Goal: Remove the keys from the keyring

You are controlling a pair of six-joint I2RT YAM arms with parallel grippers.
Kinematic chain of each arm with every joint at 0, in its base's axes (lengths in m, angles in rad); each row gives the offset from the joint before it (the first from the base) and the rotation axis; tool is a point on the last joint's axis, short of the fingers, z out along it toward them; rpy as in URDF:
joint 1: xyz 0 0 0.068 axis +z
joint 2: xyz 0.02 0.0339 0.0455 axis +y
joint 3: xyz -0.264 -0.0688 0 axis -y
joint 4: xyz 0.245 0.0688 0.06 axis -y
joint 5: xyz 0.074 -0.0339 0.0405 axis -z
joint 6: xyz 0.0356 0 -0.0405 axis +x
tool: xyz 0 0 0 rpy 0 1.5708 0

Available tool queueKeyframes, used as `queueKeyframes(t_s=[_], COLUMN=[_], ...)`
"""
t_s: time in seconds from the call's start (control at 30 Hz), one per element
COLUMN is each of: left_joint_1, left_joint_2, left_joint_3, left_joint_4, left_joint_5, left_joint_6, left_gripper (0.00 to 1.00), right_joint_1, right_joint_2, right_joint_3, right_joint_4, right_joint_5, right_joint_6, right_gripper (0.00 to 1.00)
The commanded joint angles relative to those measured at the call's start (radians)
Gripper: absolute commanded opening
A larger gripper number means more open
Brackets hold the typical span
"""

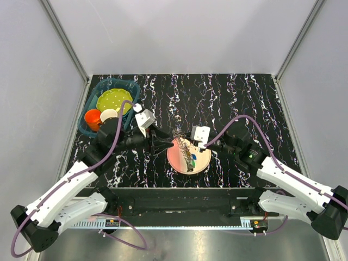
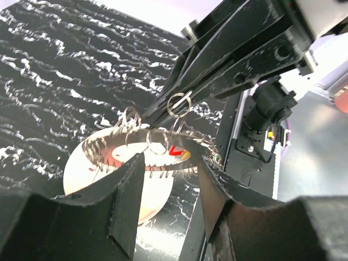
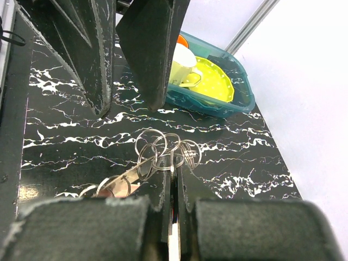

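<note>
The keyring [image 1: 184,148], a thin spiky metal ring hung with several small rings, is held above the pink plate [image 1: 175,161]. Keys [image 1: 193,159] with blue and green heads hang from it over the plate. My right gripper [image 3: 175,169] is shut on the keyring's rim, with small rings [image 3: 163,152] bunched at its tips and a silvery key [image 3: 117,186] to the left. My left gripper [image 2: 169,163] is open, its jaws on either side of the near rim of the keyring [image 2: 157,142], above the plate [image 2: 76,171]. A red key head [image 2: 175,151] shows there.
A teal basket [image 1: 111,86] at the back left holds a yellow plate [image 1: 113,100], a white cup and an orange cup [image 1: 92,117]. It also shows in the right wrist view [image 3: 228,106]. White walls close the table's sides and back.
</note>
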Motion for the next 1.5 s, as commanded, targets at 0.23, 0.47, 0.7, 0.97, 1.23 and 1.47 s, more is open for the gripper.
queueKeyframes(t_s=[0.23, 0.47, 0.7, 0.97, 1.23, 1.47], left_joint_1=[-0.043, -0.046, -0.046, -0.048, -0.048, -0.048], left_joint_2=[0.085, 0.134, 0.175, 0.197, 0.227, 0.223], left_joint_3=[0.104, 0.130, 0.147, 0.143, 0.153, 0.140], left_joint_4=[0.062, 0.078, 0.091, 0.088, 0.087, 0.093], left_joint_5=[0.103, 0.109, 0.138, 0.184, 0.276, 0.376], left_joint_6=[0.044, 0.069, 0.080, 0.089, 0.093, 0.070], left_gripper=[0.47, 0.49, 0.49, 0.46, 0.46, 0.39], right_joint_1=[-0.002, -0.002, -0.002, -0.002, -0.002, -0.002], right_joint_2=[-0.010, -0.017, -0.018, -0.026, -0.035, -0.041], right_joint_3=[0.034, 0.028, 0.025, 0.022, 0.014, 0.002], right_joint_4=[0.093, 0.090, 0.088, 0.087, 0.085, 0.110], right_joint_5=[-0.017, -0.039, -0.043, -0.045, -0.082, -0.079], right_joint_6=[0.017, 0.017, 0.019, 0.019, 0.034, 0.051], right_gripper=[0.00, 0.00, 0.00, 0.00, 0.00, 0.00])
